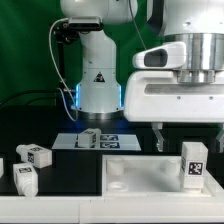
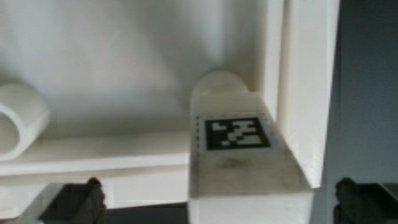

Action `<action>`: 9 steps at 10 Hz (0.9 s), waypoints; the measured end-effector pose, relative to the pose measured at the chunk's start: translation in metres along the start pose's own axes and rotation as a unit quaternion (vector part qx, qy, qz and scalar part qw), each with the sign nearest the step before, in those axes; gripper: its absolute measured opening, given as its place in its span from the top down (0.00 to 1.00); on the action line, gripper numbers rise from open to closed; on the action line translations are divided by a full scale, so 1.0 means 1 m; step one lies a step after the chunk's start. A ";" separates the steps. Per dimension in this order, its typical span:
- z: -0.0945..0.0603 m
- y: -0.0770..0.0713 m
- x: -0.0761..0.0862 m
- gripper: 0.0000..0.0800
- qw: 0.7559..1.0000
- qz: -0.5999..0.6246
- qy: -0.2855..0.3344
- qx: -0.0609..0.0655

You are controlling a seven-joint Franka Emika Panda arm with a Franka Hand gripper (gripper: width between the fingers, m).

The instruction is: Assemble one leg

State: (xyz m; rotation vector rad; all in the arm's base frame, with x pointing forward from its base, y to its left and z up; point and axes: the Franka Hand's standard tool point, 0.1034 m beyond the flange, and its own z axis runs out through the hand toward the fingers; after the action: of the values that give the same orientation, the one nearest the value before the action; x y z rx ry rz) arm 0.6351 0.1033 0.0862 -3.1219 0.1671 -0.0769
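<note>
Green backdrop and a black table (image 1: 70, 175) frame a white robot arm at work. The leg (image 1: 193, 165), a small white block with a square black-and-white tag, stands upright at the end of the slab (image 1: 130, 175) that lies toward the exterior view's right. It stands on the slab, inside the raised rim. The gripper (image 1: 188, 138) hangs directly over the leg with its jaws spread wide. In the wrist view the fingertips (image 2: 80, 200) sit clear of the block on either side, so nothing is held. The slab is a large flat white panel, and the wrist view shows one round socket (image 2: 15, 118) in it, empty. A second leg (image 1: 38, 153) and a third leg (image 1: 25, 179) lie well apart from the slab, toward the exterior view's left. The marker board (image 1: 105, 141) lies behind the slab. The task looks partly done: the leg already stands in its socket, and the grasp is not yet made. Closing on the leg and screwing it tight seem left to do.
</note>
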 end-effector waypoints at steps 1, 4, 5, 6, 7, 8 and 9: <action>0.003 0.000 0.002 0.19 0.999 0.006 -0.033 -0.002; 0.006 -0.005 0.009 0.19 1.000 0.020 -0.014 -0.002; 0.006 -0.005 0.009 0.19 0.999 0.031 -0.014 -0.002; 0.007 -0.005 0.009 0.39 0.999 0.049 -0.014 -0.002; 0.007 -0.005 0.009 0.62 0.997 0.082 -0.014 -0.003; 0.007 -0.005 0.009 0.64 0.993 0.116 -0.014 -0.003; 0.007 -0.005 0.009 0.64 0.989 0.146 -0.014 -0.003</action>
State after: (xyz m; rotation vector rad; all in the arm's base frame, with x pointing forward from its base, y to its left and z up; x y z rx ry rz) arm 0.6449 0.1074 0.0801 -3.0634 0.6192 -0.0277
